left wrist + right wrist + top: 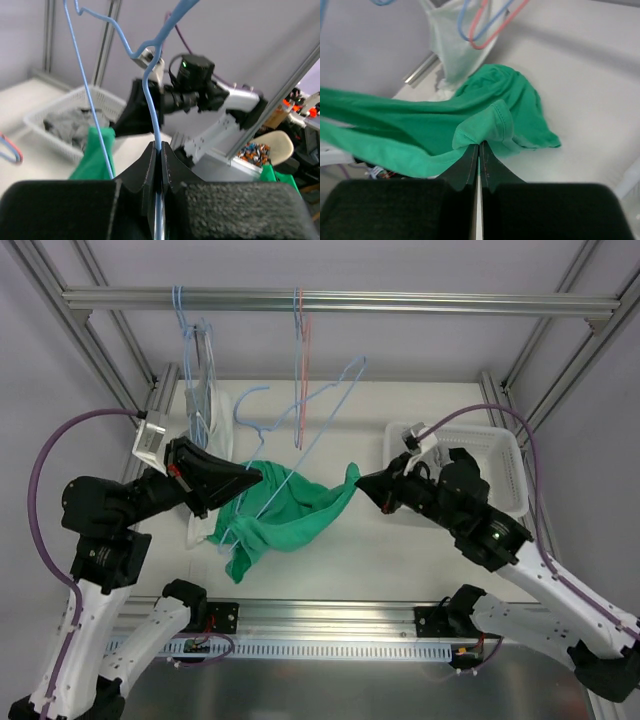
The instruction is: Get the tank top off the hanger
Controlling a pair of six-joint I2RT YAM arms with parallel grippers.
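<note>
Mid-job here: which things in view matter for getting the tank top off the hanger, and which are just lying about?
In the job:
- green tank top, pinched by the right gripper
- blue hanger, clamped in the left gripper

Lying about:
- white basket with grey cloth
- red hanger and spare blue hangers on the rail
- white garment
</note>
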